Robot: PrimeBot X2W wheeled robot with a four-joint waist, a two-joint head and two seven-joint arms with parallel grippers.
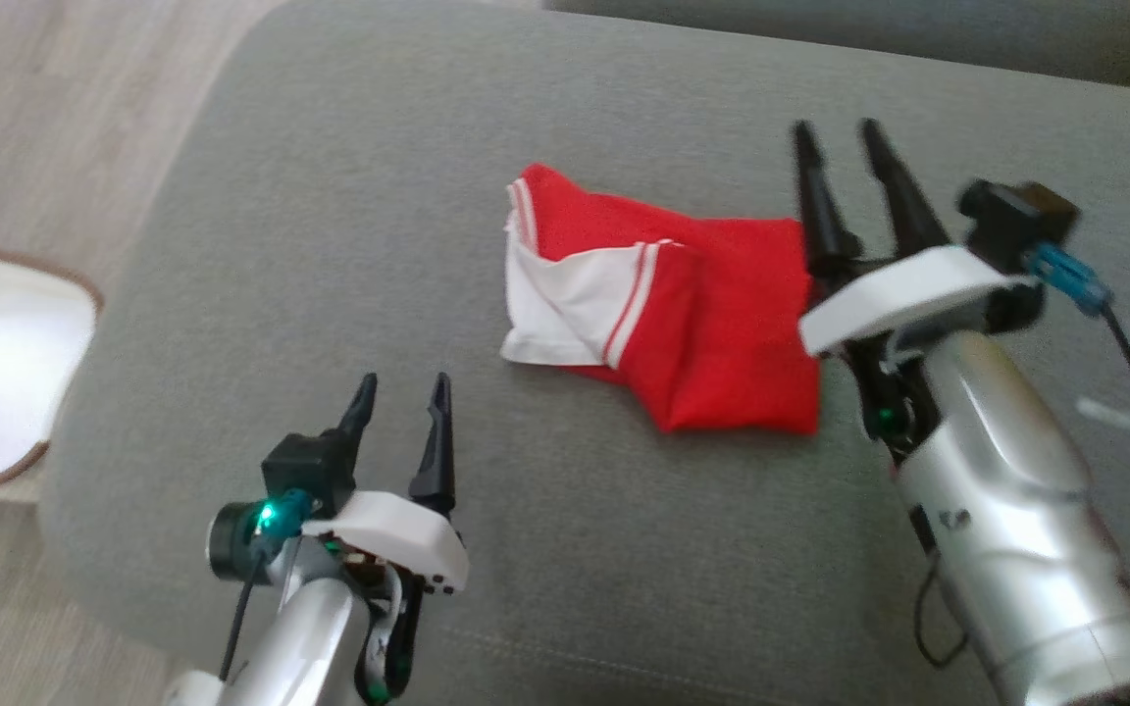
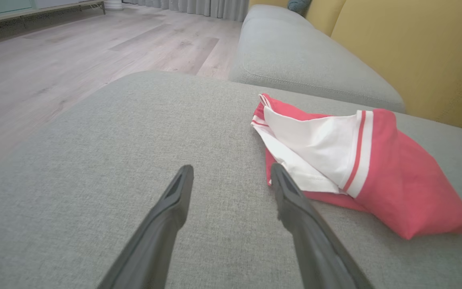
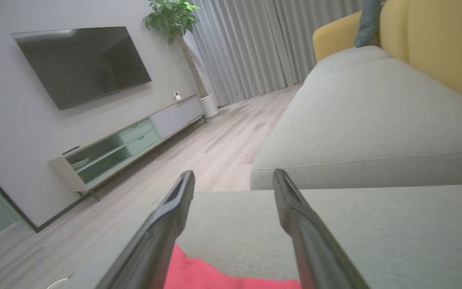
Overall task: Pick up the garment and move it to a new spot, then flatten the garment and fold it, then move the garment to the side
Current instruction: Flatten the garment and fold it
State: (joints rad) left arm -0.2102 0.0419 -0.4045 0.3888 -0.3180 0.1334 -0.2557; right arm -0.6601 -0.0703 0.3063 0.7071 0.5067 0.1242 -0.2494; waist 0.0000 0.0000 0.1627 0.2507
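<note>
Left pincer (image 1: 404,378) and right pincer (image 1: 837,130) spread wide, empty, near red garment (image 1: 722,324) on grey cushion (image 1: 330,196).

Both stand spread: left pincer (image 1: 405,380) close in, right pincer (image 1: 834,127) extended farther forward

The red garment (image 1: 722,324) with white striped trim lies folded on the grey cushion (image 1: 379,245).

- sofa cushion (image 1: 330,245): grey woven fabric, rounded corner.
- garment (image 1: 722,314): red, folded, white panel with red stripes on its left side; lies directly on the cushion, near its middle.
</note>
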